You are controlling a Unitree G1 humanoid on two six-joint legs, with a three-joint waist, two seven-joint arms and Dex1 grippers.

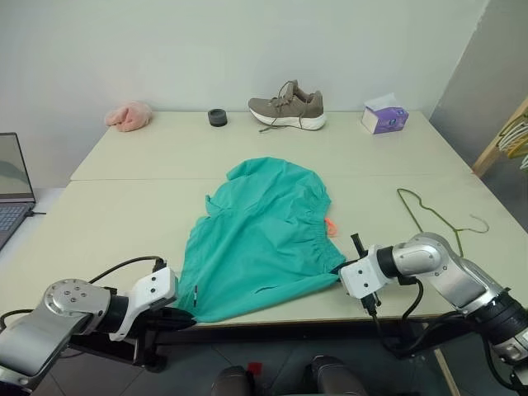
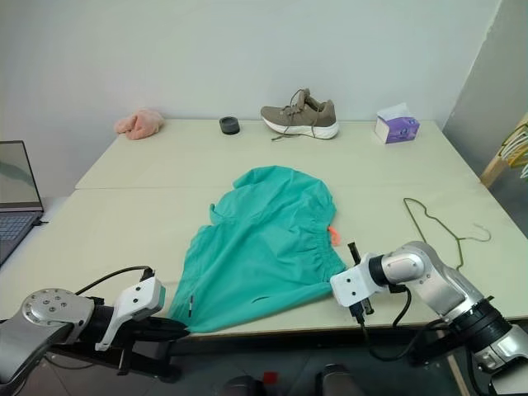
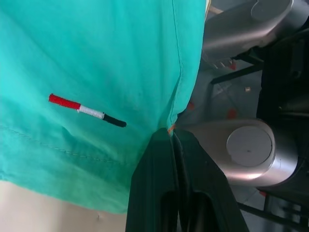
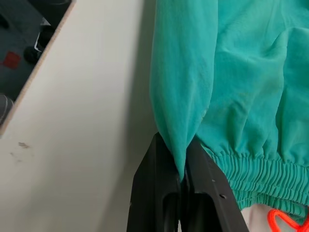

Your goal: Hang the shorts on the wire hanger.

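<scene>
A: Shorts (image 1: 264,239) — head views: lying spread on the table (image 1: 124,206), near front edge. Left gripper (image 1: 183,307) at the near-left corner, right gripper (image 1: 348,262) at the near-right by the waistband. Wire hanger (image 1: 437,216) lies flat on the table, well apart to the right, nothing on it.

B: Left wrist view?

A: Fingers (image 3: 152,183) pressed together, hem edge pinched between the tips. Thin bite, right at the seam.

B: Right wrist view?

A: Same deal: fingers (image 4: 154,183) clamped on a fold of fabric just beside the gathered elastic; orange drawstring (image 4: 285,223) close by.

B: Risks?

A: I'd guess the left pinch slips on lifting, since it holds so little cloth. Also both grippers are busy with the shorts, so nobody holds the hanger; threading could just push it across the table. Sneaker (image 1: 287,107), tissue box (image 1: 384,115) and pink cloth (image 1: 129,116) sit far back, no bother.
</scene>
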